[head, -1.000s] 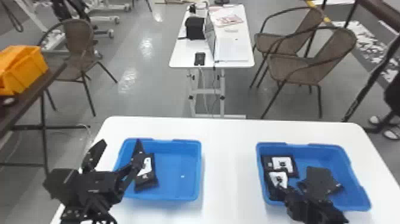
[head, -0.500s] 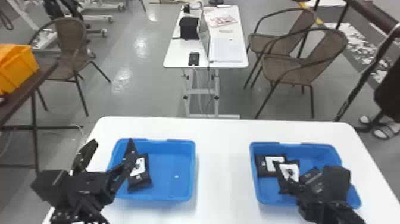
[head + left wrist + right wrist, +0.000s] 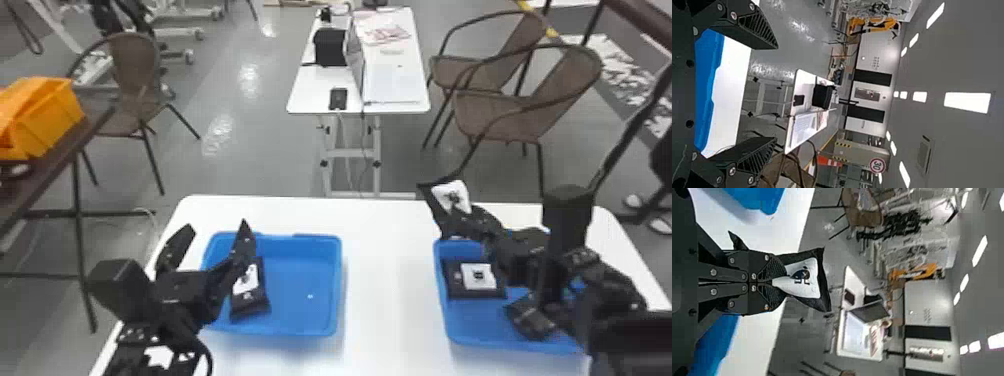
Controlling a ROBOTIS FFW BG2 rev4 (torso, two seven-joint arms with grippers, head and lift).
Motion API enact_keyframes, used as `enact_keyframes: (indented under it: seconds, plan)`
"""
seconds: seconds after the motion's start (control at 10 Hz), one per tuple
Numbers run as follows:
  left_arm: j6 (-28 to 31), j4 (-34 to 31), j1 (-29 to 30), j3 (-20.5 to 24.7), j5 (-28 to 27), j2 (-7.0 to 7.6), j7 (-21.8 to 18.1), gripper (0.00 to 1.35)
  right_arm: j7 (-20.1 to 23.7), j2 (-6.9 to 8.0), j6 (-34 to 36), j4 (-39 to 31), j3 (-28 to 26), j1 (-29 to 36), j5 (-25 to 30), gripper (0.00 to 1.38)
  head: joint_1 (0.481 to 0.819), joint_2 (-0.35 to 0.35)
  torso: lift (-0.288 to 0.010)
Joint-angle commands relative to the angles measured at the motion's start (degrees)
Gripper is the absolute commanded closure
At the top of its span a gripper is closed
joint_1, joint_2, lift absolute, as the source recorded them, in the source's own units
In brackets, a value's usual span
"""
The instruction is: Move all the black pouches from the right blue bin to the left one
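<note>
The right gripper (image 3: 470,216) holds a black pouch (image 3: 434,200) up at the far-left corner of the right bin (image 3: 470,325), as the head view sees it, with the pouch's white label (image 3: 452,196) showing. In the right wrist view, the jaws of the right gripper (image 3: 783,281) are pinched together on one end of the pouch, gathering the label between them, while the rest spreads out beyond the tips. The left gripper (image 3: 216,231) shows by the left edge of the left bin (image 3: 300,280); its jaws stand wide apart with nothing between them, and the left wrist view gives the same wide gap. Inside the left bin lies one pouch (image 3: 250,300), close to the left edge, its long side running roughly from the far edge toward the near edge, white patch up. In the right bin, a second labelled pouch (image 3: 452,287) lies flat in the far-left corner, and a dark pouch (image 3: 531,317) rests nearer the near edge, partly covered by the right arm (image 3: 520,255). Both bins sit on the white counter (image 3: 390,300), well apart, with a bare strip between them. Behind the counter's far edge stands a white table (image 3: 310,90) bearing a black box (image 3: 330,47) and a laptop (image 3: 354,55), with two brown chairs (image 3: 505,115) to its right.
</note>
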Motion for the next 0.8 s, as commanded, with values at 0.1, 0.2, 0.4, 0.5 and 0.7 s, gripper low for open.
enact_keyframes:
  seconds: [0.1,0.2,0.4,0.5,0.7]
  plan:
    - [3.3,0.0,-2.8,-1.7,3.0,0.64,-0.2,0.21,7.4,-0.1,-6.8,11.1,7.0,-11.5,-1.6,1.28,0.695,0.135,0.01]
    - [7.5,0.0,-4.9,-1.5,6.4,0.64,-2.7,0.21,9.0,-0.1,-7.9,14.9,10.6,-14.9,-2.3,1.28,0.695,0.162,0.01]
    - [14.8,0.0,-7.8,-0.7,14.3,0.73,-5.3,0.21,11.0,-0.89,-8.8,20.2,18.9,-20.7,-4.5,1.28,0.695,0.192,0.01]
    - [16.5,0.0,-8.8,-0.5,17.9,0.9,-5.9,0.21,11.8,-1.24,-9.2,22.1,22.6,-22.7,-6.0,1.28,0.695,0.216,0.01]
    - [19.9,0.0,-10.6,-0.4,23.1,1.78,-6.5,0.21,12.5,-1.59,-9.3,24.3,27.8,-25.4,-8.7,1.28,0.695,0.258,0.01]
